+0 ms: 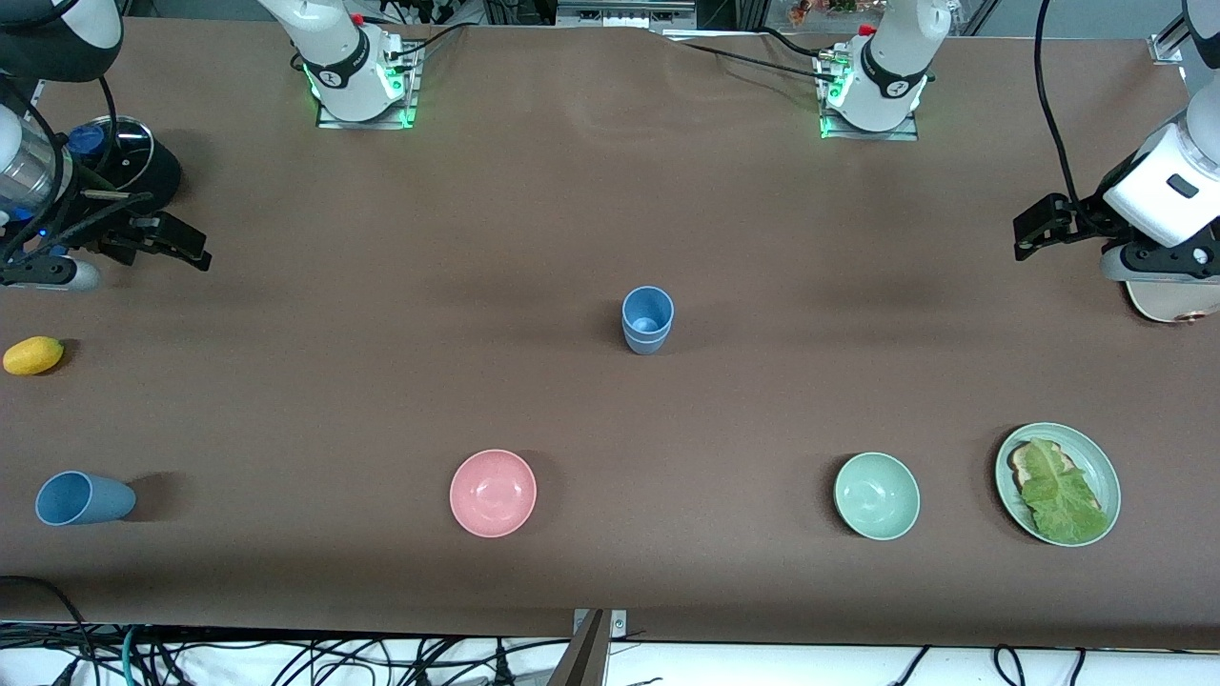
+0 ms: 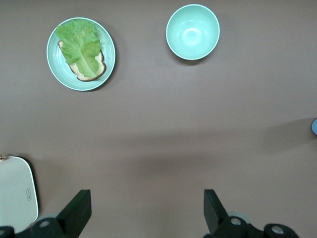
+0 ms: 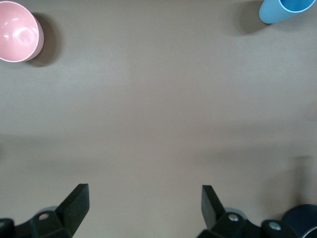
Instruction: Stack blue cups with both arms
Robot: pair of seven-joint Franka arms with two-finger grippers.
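Note:
Two blue cups (image 1: pixel 647 320) stand nested upright in the middle of the table, the brighter one inside the paler one. Another blue cup (image 1: pixel 84 498) lies on its side near the front camera at the right arm's end; it also shows in the right wrist view (image 3: pixel 285 10). My left gripper (image 1: pixel 1034 229) is open and empty above bare table (image 2: pixel 146 198) at the left arm's end. My right gripper (image 1: pixel 181 246) is open and empty above bare table (image 3: pixel 144 193) at the right arm's end. Both are well away from the stack.
A pink bowl (image 1: pixel 493 493) and a mint-green bowl (image 1: pixel 877 495) sit nearer the front camera than the stack. A green plate (image 1: pixel 1111 476) holds bread and lettuce. A yellow fruit (image 1: pixel 33 355) and a black round object (image 1: pixel 143 167) lie at the right arm's end. A cream board (image 1: pixel 1172 303) lies under the left arm.

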